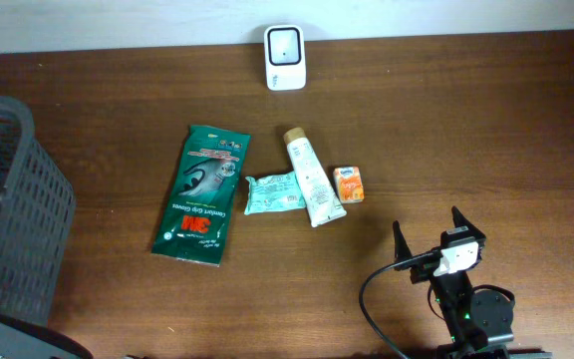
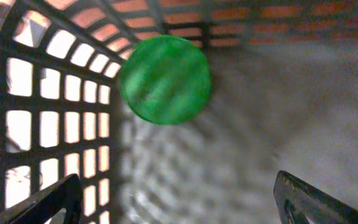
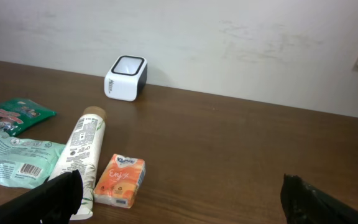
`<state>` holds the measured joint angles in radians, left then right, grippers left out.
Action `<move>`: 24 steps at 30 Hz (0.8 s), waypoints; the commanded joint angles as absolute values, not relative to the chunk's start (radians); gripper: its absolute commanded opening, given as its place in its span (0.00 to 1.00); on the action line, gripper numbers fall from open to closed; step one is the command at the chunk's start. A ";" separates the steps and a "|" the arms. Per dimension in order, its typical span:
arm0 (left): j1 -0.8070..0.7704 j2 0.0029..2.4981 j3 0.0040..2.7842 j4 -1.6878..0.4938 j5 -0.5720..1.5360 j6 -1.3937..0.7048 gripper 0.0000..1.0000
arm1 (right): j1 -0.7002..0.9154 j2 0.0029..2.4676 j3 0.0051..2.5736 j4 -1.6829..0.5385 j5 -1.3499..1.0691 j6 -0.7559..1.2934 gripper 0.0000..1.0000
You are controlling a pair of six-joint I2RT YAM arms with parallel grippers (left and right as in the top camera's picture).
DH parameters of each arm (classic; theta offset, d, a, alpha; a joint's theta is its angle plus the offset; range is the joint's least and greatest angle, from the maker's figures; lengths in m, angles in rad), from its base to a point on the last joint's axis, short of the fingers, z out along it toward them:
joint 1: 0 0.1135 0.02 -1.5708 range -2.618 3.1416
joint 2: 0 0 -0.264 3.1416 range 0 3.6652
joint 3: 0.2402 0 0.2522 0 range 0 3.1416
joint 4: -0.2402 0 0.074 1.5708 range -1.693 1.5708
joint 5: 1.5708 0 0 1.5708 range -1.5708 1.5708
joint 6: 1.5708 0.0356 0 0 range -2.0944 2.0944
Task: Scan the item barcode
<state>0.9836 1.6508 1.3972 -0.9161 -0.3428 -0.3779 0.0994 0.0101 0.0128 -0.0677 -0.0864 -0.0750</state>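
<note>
Jaws on left gripper (image 2: 179, 200) & right gripper (image 3: 180, 194) were open, empty; green thing (image 2: 165, 79) was in basket (image 1: 28, 189), next prob. tube (image 1: 312, 179) to scanner (image 1: 285, 58).

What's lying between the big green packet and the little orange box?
A pale-green pouch and a white tube, side by side, clearest in the overhead view.

I have bare dark wooden worktop (image 1: 486, 130) right of the small orange tissue pack (image 1: 349, 184), open to my right end effector (image 1: 427, 224). The dark grey plastic lattice basket (image 1: 38, 199) walls off the left edge; inside, a round green object (image 2: 165, 79) sits near its corner.
</note>
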 commanded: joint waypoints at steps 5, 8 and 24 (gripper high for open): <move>1.003 1.732 1.387 -0.837 -0.461 -0.208 0.98 | 0.105 0.003 0.006 -0.071 -0.085 -0.071 0.98; 1.005 1.755 1.387 -0.808 -0.495 -0.203 0.99 | 0.105 0.003 0.006 -0.071 -0.085 -0.071 0.98; 1.040 1.892 1.387 -0.723 -0.487 -0.203 1.00 | 0.105 0.003 0.006 -0.071 -0.085 -0.071 0.98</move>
